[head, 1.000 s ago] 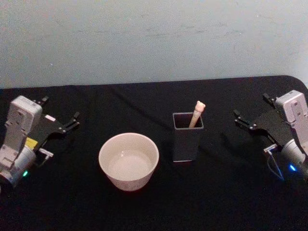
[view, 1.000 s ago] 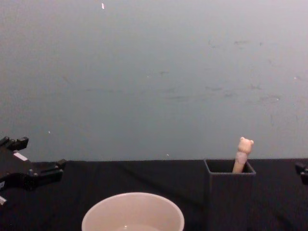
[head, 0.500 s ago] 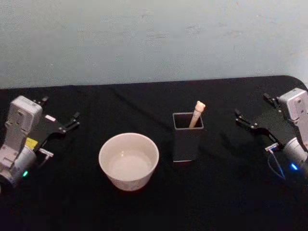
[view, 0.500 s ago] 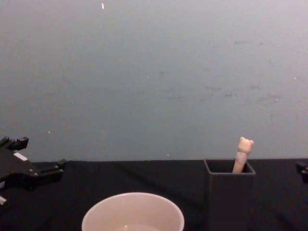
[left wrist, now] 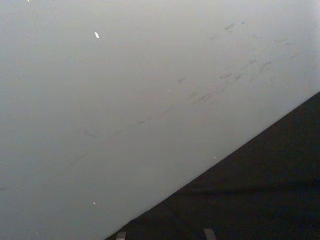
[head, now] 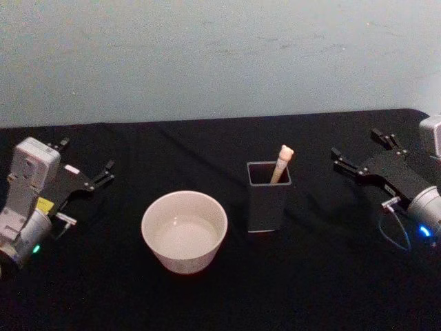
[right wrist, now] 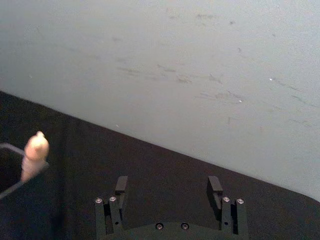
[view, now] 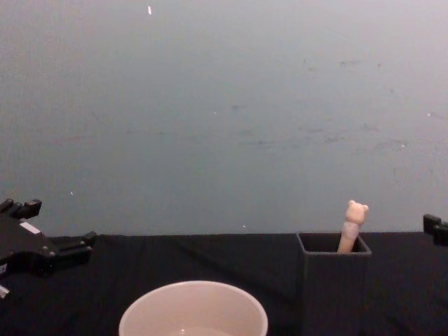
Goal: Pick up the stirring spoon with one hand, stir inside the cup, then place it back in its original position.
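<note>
The stirring spoon [head: 281,164] stands in the dark grey square holder [head: 269,200], the original position, at the table's middle right. Its beige bear-head handle [view: 352,222] sticks out above the holder [view: 334,287]; the bowl is hidden inside. The cream cup [head: 184,231] sits to the holder's left, and its rim [view: 193,308] shows low in the chest view. My right gripper [head: 355,143] hovers open to the right of the holder, with nothing between its fingers [right wrist: 121,186]; the bear head [right wrist: 36,150] shows beside it. At the far left my left gripper [head: 86,156] is parked open.
A black cloth covers the table [head: 324,276]. A pale wall [head: 220,55] rises just behind the table's far edge. Free room lies between the holder and my right gripper, and between the cup and my left gripper [view: 59,225].
My right gripper has risen a little and turned, its wrist swinging toward the right edge. The left arm, spoon, cup and holder have not moved.
</note>
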Available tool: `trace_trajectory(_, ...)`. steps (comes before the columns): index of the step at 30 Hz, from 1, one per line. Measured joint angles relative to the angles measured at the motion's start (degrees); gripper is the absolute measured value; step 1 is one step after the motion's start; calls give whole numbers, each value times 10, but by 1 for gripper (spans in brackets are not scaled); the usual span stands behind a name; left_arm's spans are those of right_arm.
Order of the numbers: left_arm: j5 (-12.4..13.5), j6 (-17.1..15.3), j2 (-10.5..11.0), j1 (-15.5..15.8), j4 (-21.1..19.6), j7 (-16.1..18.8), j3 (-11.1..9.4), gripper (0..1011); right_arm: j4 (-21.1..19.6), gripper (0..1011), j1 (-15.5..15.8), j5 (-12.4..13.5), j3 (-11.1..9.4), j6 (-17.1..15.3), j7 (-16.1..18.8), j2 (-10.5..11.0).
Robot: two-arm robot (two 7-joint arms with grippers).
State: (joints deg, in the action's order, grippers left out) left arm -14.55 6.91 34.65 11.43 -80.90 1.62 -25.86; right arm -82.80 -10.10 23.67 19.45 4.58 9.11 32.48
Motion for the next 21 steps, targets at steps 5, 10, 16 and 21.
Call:
trace_trajectory(5, 0, 0, 0, 0, 0, 0, 0, 1001, -10, 1000, 2, 26, -13, -5, 27, -9)
trace_trajectory(10, 0, 0, 0, 0, 0, 0, 0, 1001, -20, 1000, 3, 44, -21, -7, 47, -19)
trace_trajectory(16, 0, 0, 0, 0, 0, 0, 0, 1001, -34, 1000, 7, 62, -28, -8, 73, -32)
trace_trajectory(21, 0, 0, 0, 0, 0, 0, 0, 1001, -41, 1000, 8, 71, -30, -8, 92, -41)
